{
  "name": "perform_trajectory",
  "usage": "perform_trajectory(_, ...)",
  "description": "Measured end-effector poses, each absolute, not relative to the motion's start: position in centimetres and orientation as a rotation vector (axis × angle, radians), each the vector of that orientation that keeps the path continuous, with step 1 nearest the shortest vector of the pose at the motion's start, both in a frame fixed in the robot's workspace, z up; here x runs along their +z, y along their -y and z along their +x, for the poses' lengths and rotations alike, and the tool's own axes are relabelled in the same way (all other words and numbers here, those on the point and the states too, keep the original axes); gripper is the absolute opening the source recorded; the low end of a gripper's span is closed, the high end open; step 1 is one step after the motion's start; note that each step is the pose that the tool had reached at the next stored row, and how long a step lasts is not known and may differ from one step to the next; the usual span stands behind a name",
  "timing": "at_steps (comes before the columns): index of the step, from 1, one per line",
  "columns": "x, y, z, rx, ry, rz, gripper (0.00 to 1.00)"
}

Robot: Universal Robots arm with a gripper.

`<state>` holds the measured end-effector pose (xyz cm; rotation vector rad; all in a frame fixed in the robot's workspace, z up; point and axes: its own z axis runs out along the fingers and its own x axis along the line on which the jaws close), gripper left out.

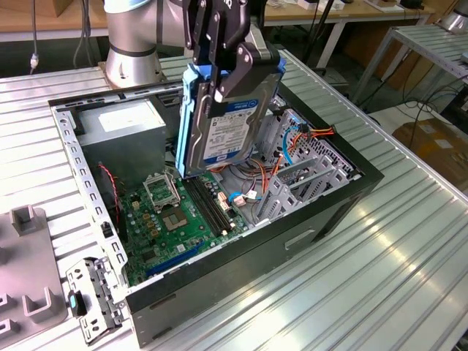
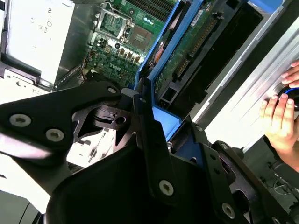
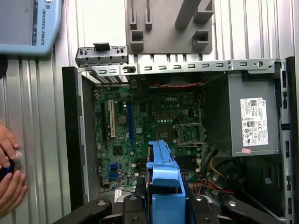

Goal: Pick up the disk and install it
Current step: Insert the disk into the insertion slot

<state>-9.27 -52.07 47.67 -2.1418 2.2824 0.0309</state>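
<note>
Exterior view first: my hand is pressed shut on the disk, its fingers clamped on the two broad faces at the upper end. The disk hangs straight down from the hand, so its long axis runs close to upright. Its labelled face is turned toward the camera, and the blue carrier frame shows along the edges. There is no reaching to do, as the thing I need is already in my grip and directly below my wrist.

The disk's lower end sits inside the open top of the computer case, which lies on its side in the middle of the bench. That end is over the motherboard, and I cannot tell whether it touches anything there. The metal drive cage is near the disk, toward the exterior view's right, with orange and blue cables between the two. In the first wrist view the blue frame points down at the board, beside the processor socket.

I count one disk, one case, one motherboard, one power supply and one drive cage. A grey fixture tray and a loose metal bracket lie by the case, toward the bench's near edge. In the second wrist view a person's hand holds a round dark device just outside the case's dark wall, and I cannot tell whether a second hand is there too.
</note>
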Motion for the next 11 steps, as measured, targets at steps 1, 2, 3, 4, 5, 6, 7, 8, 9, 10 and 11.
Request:
perform_trajectory(1, 47.7, 52.2, -9.3, 0.031, -2.282, -2.142, 0.37)
perform_trajectory(2, 47.7, 52.4, -9.3, 0.031, -2.282, -2.142, 0.37)
perform_trajectory(3, 47.7, 52.6, -9.3, 0.031, -2.282, -2.142, 0.37)
perform_trajectory(4, 47.7, 52.9, -9.3, 0.031, -2.282, -2.142, 0.37)
perform_trajectory(5, 47.7, 53.1, -9.3, 0.031, -2.283, -2.142, 0.37)
perform_trajectory(6, 47.7, 53.2, -9.3, 0.030, -2.283, -2.142, 0.37)
perform_trajectory(7, 47.6, 53.5, -9.2, 0.030, -2.283, -2.142, 0.37)
perform_trajectory(8, 47.6, 53.7, -9.0, 0.031, -2.283, -2.142, 0.37)
perform_trajectory(9, 47.6, 53.8, -8.7, 0.031, -2.282, -2.142, 0.37)
perform_trajectory(10, 47.6, 53.8, -8.4, 0.031, -2.282, -2.143, 0.37)
perform_trajectory(11, 47.5, 53.8, -8.0, 0.031, -2.281, -2.143, 0.37)
